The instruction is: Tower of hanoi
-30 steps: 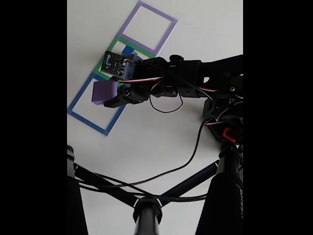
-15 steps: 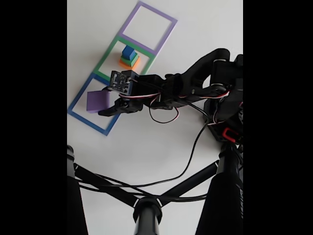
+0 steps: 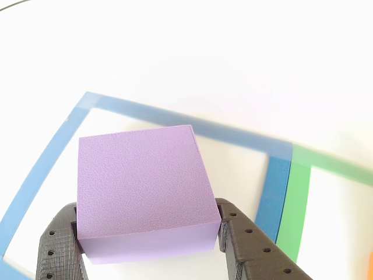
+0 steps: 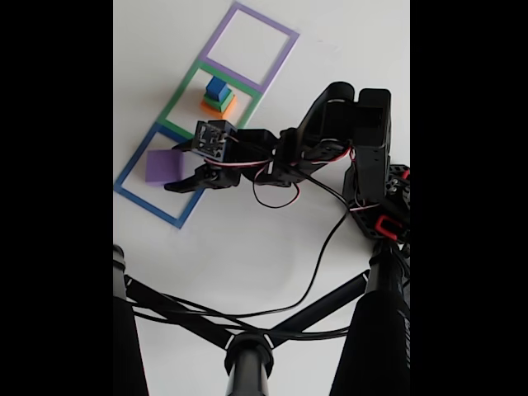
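The pale-purple slab [image 3: 140,186] lies flat on the white table inside the blue square outline [image 3: 175,119]. My gripper [image 3: 145,233] has its two black fingers [image 3: 58,245] pressed against the slab's left and right sides at its near end. In the fixed view the slab [image 4: 161,165] sits in the blue outline [image 4: 132,177] with my gripper [image 4: 180,167] around its right edge. A stack stands inside the green outline [image 4: 177,103]: the orange cube [image 4: 219,106] at the bottom, the green cube [image 4: 214,96] on it, the small blue cube [image 4: 217,86] on top.
A purple outline [image 4: 252,45] lies beyond the green one, nothing inside it. The arm's base [image 4: 379,190] with a looping black cable stands at the right. Black stand bars [image 4: 247,355] cross the bottom of the fixed view. The green outline [image 3: 297,204] borders the blue one.
My gripper came down and left with the slab, within the blue outline. The slab now rests flat on the table, and the stack is uncovered.
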Available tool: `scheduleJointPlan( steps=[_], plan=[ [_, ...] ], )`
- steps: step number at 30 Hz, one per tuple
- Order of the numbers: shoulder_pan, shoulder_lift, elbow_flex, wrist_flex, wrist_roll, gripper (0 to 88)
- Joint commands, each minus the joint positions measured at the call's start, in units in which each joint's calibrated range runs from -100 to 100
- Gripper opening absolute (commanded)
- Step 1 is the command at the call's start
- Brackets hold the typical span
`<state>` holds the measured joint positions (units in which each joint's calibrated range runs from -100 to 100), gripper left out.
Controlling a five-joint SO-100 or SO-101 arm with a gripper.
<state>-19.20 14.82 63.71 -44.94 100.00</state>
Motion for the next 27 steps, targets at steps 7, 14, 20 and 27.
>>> scheduleJointPlan(
  steps=[7,14,20,27],
  plan=[
    [0.1,1.8,-1.5,-5.0,0.0,18.4],
    [0.6,1.9,-0.1,-5.4,0.0,24.6],
    [0.7,1.9,0.7,-6.2,0.0,27.7],
    [0.2,-1.9,1.0,-5.4,0.0,30.3]
  ],
)
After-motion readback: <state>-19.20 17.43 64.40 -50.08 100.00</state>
